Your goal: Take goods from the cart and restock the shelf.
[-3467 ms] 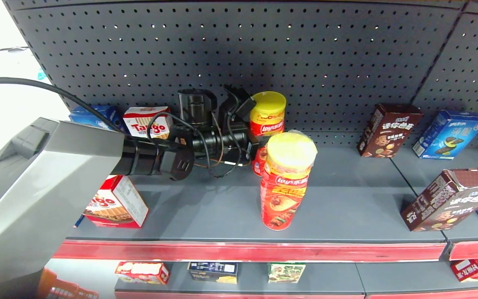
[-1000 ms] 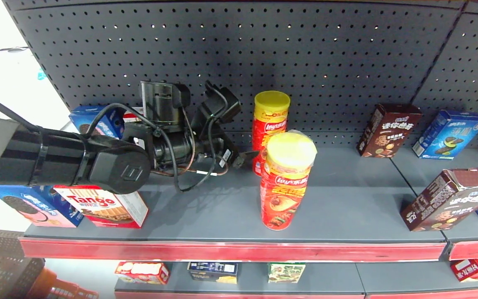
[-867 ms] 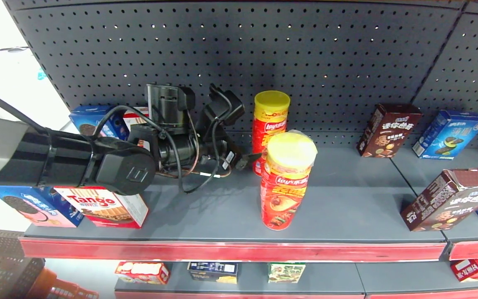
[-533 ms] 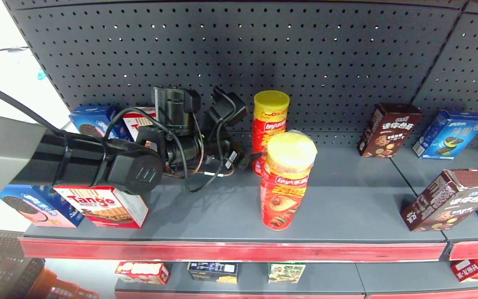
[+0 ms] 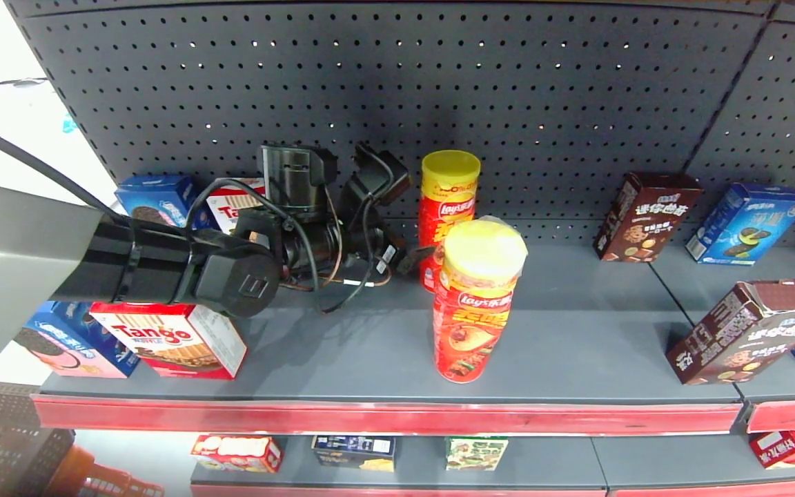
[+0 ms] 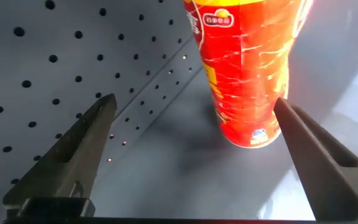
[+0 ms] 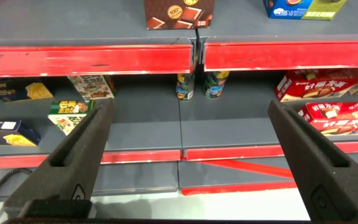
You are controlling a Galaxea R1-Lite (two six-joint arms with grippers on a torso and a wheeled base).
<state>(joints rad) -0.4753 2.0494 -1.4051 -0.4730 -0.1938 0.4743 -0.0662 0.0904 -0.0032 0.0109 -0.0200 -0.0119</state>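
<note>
Two red chip cans with yellow lids stand upright on the grey shelf (image 5: 342,345): a back can (image 5: 447,207) near the pegboard and a front can (image 5: 477,304) in the middle. My left gripper (image 5: 413,259) lies low over the shelf, just left of the back can's base. In the left wrist view the left gripper (image 6: 192,102) is open, and the back can (image 6: 247,74) stands just beyond its fingertips, untouched. My right gripper (image 7: 191,107) is open and holds nothing, facing lower shelves.
Wafer boxes (image 5: 177,342) and blue cookie boxes (image 5: 156,200) sit under and behind my left arm. Brown boxes (image 5: 742,331) and a blue box (image 5: 746,221) stand at the right. The shelf has a red front lip (image 5: 384,417). Small boxes (image 7: 73,109) lie on lower shelves.
3.5 s ago my left gripper was at the back can. It then drew back to the left with open fingers. Over the last second the arm has slid slightly right again.
</note>
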